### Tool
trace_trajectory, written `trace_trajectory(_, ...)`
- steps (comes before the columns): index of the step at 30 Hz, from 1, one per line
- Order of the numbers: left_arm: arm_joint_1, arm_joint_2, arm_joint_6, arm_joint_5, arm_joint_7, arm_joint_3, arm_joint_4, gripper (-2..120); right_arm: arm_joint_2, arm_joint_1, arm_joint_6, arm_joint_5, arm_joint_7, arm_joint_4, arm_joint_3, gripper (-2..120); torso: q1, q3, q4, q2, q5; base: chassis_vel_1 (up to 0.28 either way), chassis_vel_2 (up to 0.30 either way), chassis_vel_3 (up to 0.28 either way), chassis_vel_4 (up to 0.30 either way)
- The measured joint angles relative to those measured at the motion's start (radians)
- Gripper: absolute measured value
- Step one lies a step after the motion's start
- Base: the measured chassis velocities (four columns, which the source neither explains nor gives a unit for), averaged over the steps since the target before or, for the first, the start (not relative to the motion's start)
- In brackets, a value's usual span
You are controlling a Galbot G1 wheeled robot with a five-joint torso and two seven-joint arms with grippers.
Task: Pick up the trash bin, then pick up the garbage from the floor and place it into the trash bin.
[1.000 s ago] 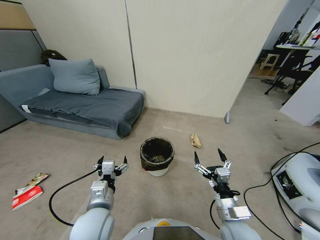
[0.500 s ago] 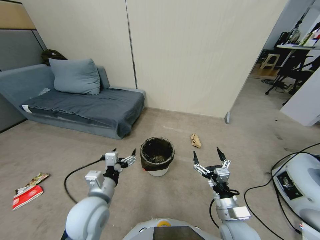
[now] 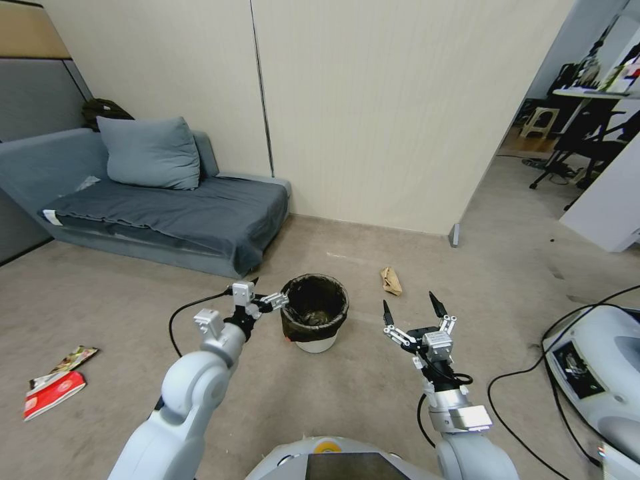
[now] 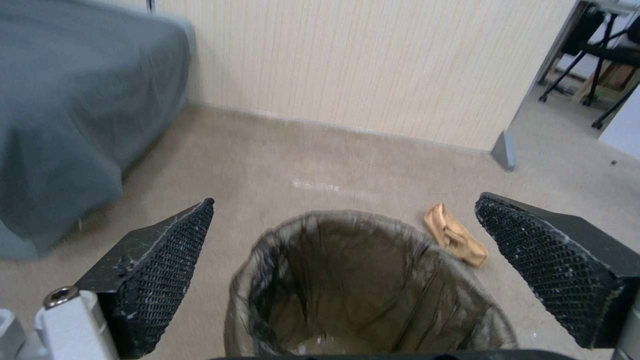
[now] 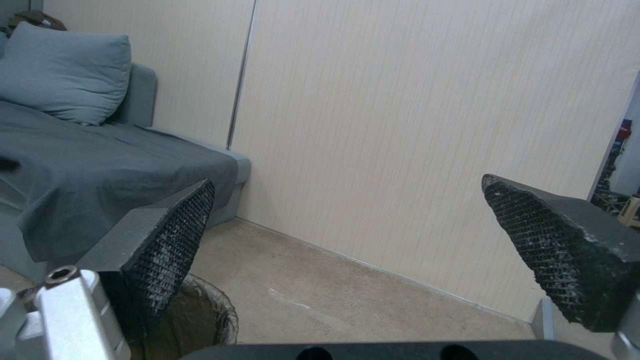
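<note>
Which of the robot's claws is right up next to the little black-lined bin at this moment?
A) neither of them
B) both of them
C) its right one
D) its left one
D: the left claw sits open at the rim of the trash bin, while the right claw, also open, hovers off to the bin's other side, apart from it.
</note>
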Motion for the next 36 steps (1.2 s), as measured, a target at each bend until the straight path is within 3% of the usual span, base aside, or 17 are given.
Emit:
trace_trajectory(17, -0.107, -0.059, 0.022, 0.045, -0.056, 0.073, 0.203, 100, 0.0, 0.003, 0.003, -0.009, -0.004, -0.029, 0.004, 100, 0.0, 0.0, 0.0, 0.0, 0.0001, 0.0, 0.0, 0.0, 0.0)
trace_trajectory(36, -0.111, -0.098, 0.01, 0.097, -0.07, 0.086, 0.301, 100, 0.0, 0.003, 0.007, -0.01, -0.005, -0.034, 0.003, 100, 0.0, 0.0, 0.0001, 0.0, 0.0, 0.0, 0.0, 0.0, 0.0)
